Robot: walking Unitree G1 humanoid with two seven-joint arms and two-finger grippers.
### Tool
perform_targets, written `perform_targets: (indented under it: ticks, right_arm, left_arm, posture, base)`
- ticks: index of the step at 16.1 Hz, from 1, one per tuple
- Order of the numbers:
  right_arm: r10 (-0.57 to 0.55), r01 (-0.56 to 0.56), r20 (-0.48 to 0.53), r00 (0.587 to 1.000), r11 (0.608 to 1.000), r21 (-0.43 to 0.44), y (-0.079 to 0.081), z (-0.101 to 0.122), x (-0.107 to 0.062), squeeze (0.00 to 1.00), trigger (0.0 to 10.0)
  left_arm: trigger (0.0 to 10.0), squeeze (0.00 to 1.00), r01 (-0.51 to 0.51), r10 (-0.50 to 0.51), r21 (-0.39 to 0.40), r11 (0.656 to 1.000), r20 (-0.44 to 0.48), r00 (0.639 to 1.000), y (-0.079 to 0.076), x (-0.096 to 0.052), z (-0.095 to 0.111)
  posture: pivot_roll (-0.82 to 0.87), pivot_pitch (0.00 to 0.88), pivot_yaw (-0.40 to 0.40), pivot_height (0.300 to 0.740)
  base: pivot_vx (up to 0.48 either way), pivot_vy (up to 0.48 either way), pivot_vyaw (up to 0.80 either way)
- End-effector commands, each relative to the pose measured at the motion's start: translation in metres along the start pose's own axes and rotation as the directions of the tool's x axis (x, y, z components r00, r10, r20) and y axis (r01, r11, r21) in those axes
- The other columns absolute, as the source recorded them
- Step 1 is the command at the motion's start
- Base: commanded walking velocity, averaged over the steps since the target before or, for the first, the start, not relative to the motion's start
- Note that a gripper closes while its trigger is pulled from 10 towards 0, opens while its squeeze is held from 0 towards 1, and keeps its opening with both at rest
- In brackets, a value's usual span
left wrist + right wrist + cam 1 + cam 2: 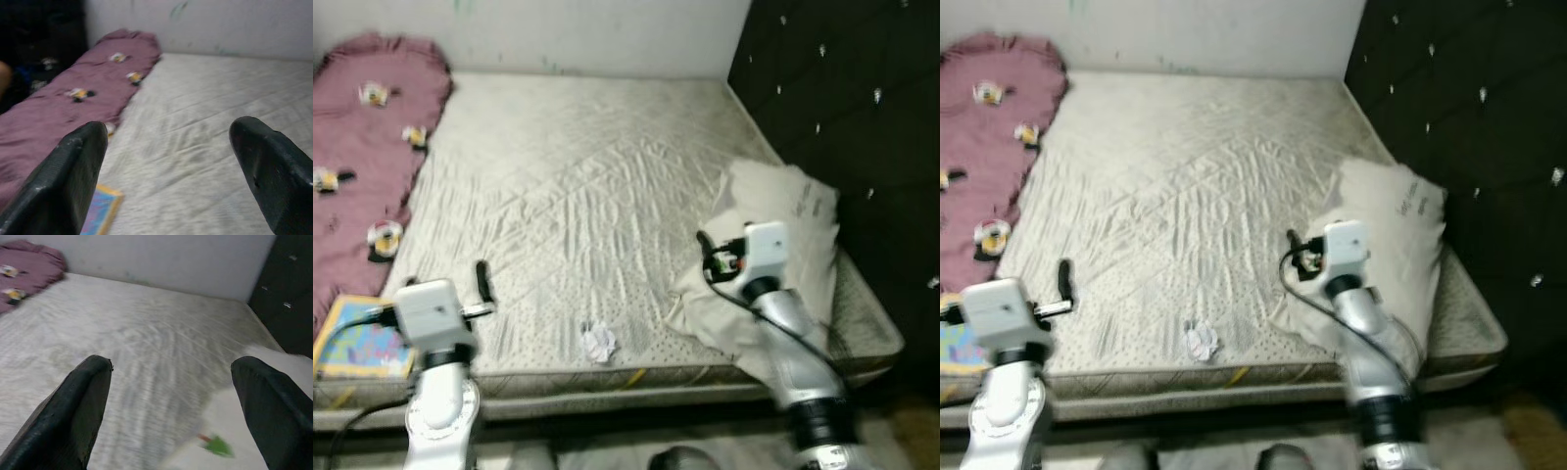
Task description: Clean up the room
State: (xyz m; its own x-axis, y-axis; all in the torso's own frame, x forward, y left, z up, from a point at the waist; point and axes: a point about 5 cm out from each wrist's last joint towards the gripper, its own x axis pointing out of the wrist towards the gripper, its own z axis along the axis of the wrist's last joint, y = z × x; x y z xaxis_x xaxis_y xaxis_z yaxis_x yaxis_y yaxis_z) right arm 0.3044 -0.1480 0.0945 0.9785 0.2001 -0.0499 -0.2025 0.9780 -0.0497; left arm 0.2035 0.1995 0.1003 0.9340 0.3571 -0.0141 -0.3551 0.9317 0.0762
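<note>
Left eye view, near edge: crumpled white paper scrap (599,343) on the grey quilted mattress (578,186); I could nudge it off.
Left gripper (485,284): wide, empty.
Right gripper (171,406): wide, empty, just beside the cream pillow (783,255); may snag.

A crumpled paper (599,343) lies near the bed's (578,186) front edge, between the left hand (484,282) and right hand (704,243)
</note>
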Motion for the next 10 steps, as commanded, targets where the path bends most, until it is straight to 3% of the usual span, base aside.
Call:
perform_targets:
  ticks: [1,2,4,7,10]
  right_arm:
    - [-0.025,0.025,0.003,1.0,0.999,-0.044,-0.0045,0.0031,0.0014,0.0,10.0]
    - [-0.005,0.004,-0.011,1.0,0.998,-0.059,-0.0029,0.0018,0.0013,0.0,10.0]
    - [0.039,-0.04,0.027,0.999,0.999,0.016,0.0008,0.0051,-0.0011,0.0,10.0]
    - [0.03,-0.032,0.029,0.999,0.998,0.052,0.0014,0.0048,-0.0007,0.0,10.0]
    - [0.036,-0.036,0.045,0.998,0.999,-0.004,0.0015,0.0083,0.0004,0.0,10.0]
  left_arm:
    - [10.0,0.0,0.012,-0.012,-0.002,1.0,0.009,1.0,-0.0025,0.0001,0.0023]
    - [10.0,0.0,0.012,-0.012,0.003,1.0,0.018,1.0,-0.002,-0.0007,0.003]
    - [10.0,0.0,-0.003,0.003,0.013,1.0,0.017,1.0,-0.0006,-0.0024,0.0021]
    - [10.0,0.0,0.002,-0.002,0.015,1.0,0.015,1.0,-0.0016,-0.0019,0.0021]
    - [10.0,0.0,-0.002,0.001,0.041,0.999,0.03,1.0,0.0009,0.0018,0.0047]
  posture:
    - [0.05,0.037,-0.068,0.74]
    - [0.05,0.037,-0.069,0.74]
    - [0.05,0.034,-0.061,0.74]
    - [0.05,0.044,-0.058,0.74]
    - [0.05,0.054,-0.055,0.74]
  base:
    - [0.0,0.48,0.0]
    - [0.0,0.48,0.0]
    - [0.0,0.0,0.0]
    - [0.0,0.0,0.0]
    - [0.0,0.0,0.0]
